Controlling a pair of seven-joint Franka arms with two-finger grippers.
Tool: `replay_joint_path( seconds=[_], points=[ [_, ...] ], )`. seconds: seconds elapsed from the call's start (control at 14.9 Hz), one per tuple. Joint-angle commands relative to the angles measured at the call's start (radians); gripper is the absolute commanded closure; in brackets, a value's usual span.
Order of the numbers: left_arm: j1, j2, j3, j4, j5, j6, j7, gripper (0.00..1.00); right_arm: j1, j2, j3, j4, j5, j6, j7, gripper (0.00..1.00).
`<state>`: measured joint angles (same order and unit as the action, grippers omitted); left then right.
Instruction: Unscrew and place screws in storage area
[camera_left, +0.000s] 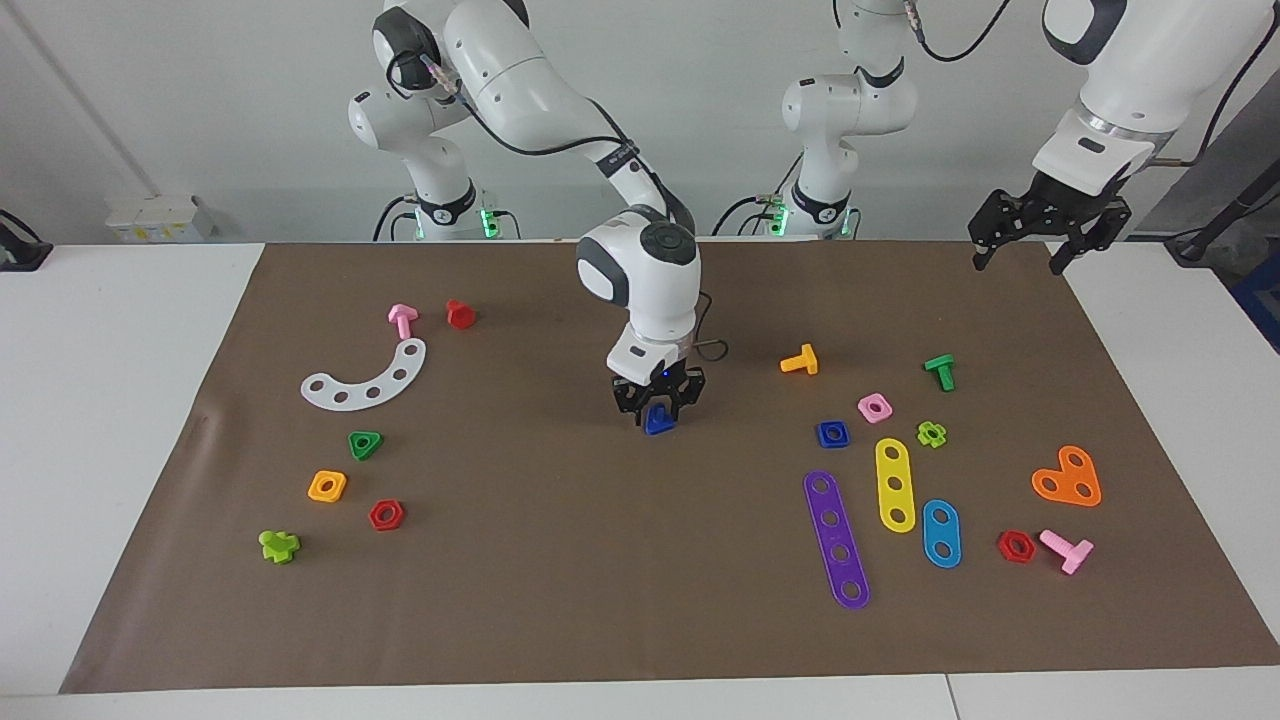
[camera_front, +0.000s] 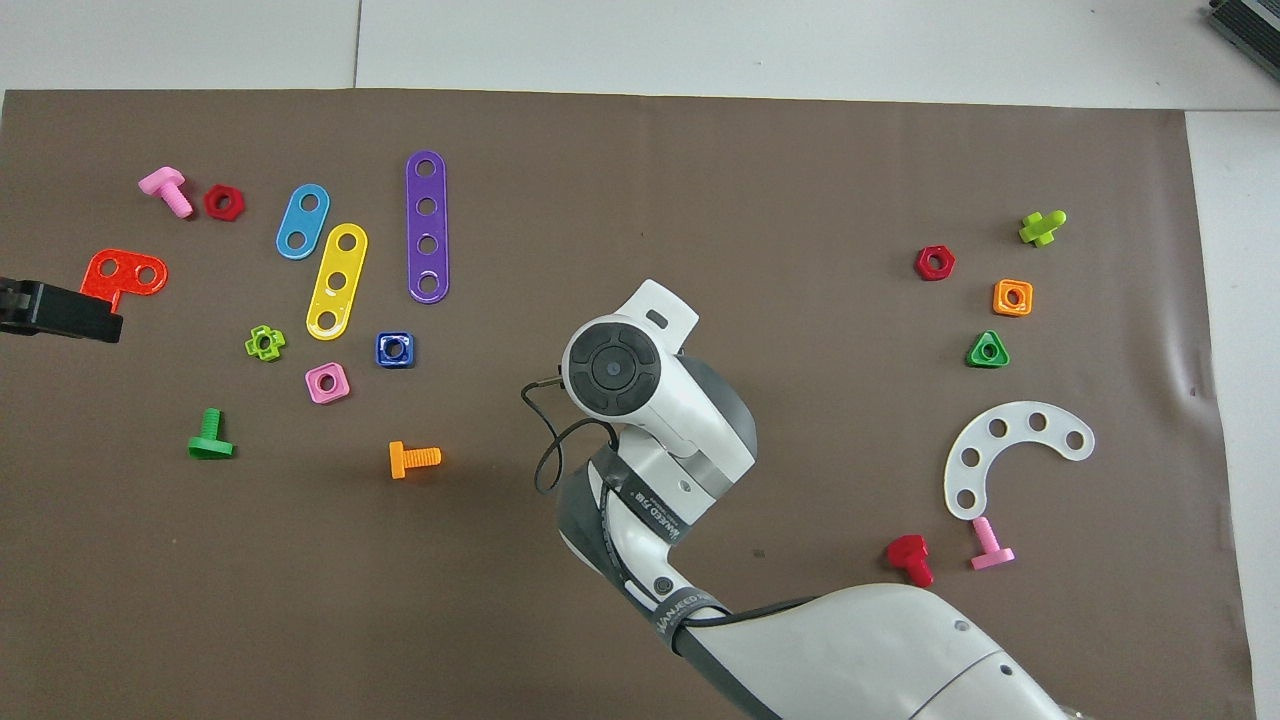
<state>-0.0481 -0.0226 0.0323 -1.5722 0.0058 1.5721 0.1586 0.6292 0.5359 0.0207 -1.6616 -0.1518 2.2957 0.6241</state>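
A dark-blue screw (camera_left: 657, 420) with a triangular head lies on the brown mat (camera_left: 560, 580) near its middle. My right gripper (camera_left: 658, 408) stands straight down over it, fingertips drawn in against the head from both sides. In the overhead view the right arm's wrist (camera_front: 625, 375) hides the screw. The storage area is the patch of mat around the white curved strip (camera_left: 368, 378) (camera_front: 1010, 450), toward the right arm's end. My left gripper (camera_left: 1020, 255) (camera_front: 60, 310) waits open and empty in the air over the mat's corner at the left arm's end.
Around the white strip lie a pink bolt (camera_left: 402, 320), a red bolt (camera_left: 460, 314), a green triangular nut (camera_left: 365, 444), an orange nut (camera_left: 327, 486) and a red nut (camera_left: 386, 515). Toward the left arm's end lie purple (camera_left: 836, 538), yellow (camera_left: 895, 484) and blue strips, a blue square nut (camera_left: 832, 434) and an orange bolt (camera_left: 800, 360).
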Motion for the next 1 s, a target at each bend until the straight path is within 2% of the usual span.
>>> replay_joint_path(
  seconds=[0.0,0.54,0.94],
  points=[
    [0.013,-0.028,-0.008,-0.028,-0.013,-0.007,0.004,0.0,-0.006,-0.004,0.007,-0.006,-0.026,-0.002,0.012,0.52],
    [0.013,-0.028,-0.008,-0.028,-0.013,-0.007,0.004,0.0,-0.006,-0.004,0.007,-0.006,-0.026,-0.009,0.011,0.59],
    [0.013,-0.028,-0.008,-0.028,-0.013,-0.006,0.004,0.0,-0.005,-0.004,0.007,-0.006,-0.026,-0.019,0.012,0.59]
  ],
)
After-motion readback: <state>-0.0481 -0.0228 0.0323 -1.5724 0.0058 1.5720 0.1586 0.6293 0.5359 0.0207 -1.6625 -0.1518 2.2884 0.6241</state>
